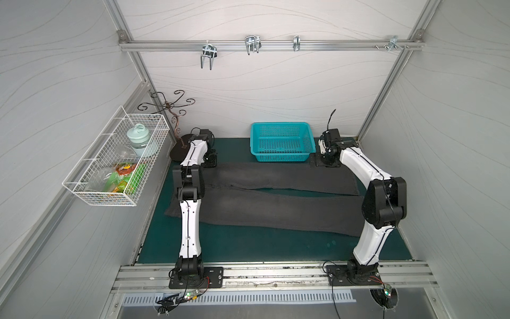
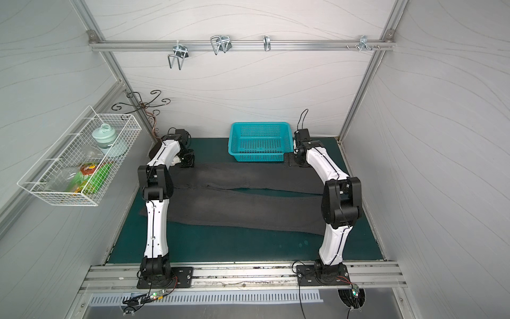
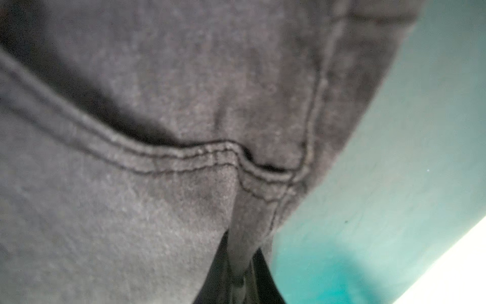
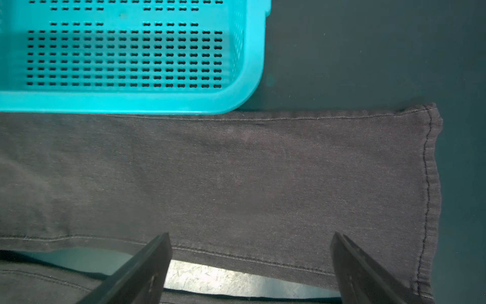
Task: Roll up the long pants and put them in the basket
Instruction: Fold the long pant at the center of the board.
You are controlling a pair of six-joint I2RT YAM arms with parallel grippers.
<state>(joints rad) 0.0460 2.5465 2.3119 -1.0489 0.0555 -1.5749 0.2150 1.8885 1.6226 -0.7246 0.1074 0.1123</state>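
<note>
Left pincer [image 3: 240, 276] seemingly pinches soft, seam-stitched charcoal long pants [image 3: 147, 215].

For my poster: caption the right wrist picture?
Open right gripper above one leg of the long pants, beside the teal basket.

A: Which container is placed on the work surface?

B: A turquoise perforated plastic basket [image 1: 279, 124] is set at the far edge of the dark green mat [image 1: 248, 248], close to the back wall. It is shown in both top views.

A: What is mounted on the left wall?

B: A white wire basket [image 1: 99, 197] is hung there. A mint-green lidded jar [image 1: 138, 138] is held at its far end, and green and red snack bags [image 1: 124, 176] nearer the front.

A: What else is fitted?

B: A copper scrollwork stand [image 1: 168, 105] is placed in the far left corner. An aluminium rail [image 1: 270, 45] is fixed across the back wall, and four metal hooks [image 1: 207, 56] are carried on it.
</note>
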